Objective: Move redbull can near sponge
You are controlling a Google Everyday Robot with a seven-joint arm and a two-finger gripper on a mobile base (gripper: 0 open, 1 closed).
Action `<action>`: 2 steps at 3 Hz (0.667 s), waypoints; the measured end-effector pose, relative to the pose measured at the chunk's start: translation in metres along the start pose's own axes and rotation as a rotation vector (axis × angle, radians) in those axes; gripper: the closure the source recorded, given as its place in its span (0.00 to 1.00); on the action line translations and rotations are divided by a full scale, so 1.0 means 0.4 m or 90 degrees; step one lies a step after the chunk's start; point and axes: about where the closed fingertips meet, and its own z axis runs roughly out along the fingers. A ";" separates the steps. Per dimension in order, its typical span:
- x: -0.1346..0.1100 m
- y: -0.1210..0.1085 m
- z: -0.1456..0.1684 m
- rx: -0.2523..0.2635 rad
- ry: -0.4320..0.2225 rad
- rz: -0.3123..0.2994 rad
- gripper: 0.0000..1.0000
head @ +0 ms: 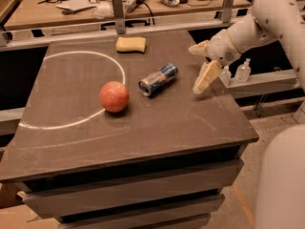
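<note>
The redbull can lies on its side near the middle of the dark table, its silver top pointing to the front left. The pale yellow sponge lies at the table's far edge, behind the can and a little to its left. My gripper hangs over the table's right part, just right of the can and apart from it. Its two tan padded fingers are spread open and hold nothing.
A red-orange apple sits left of the can, on a white circle line drawn on the table. A cluttered workbench stands behind. Small bottles stand on a shelf to the right, beneath my arm.
</note>
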 end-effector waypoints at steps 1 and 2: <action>-0.021 -0.026 0.048 -0.042 -0.026 -0.023 0.00; -0.077 -0.035 0.093 -0.084 -0.069 -0.059 0.00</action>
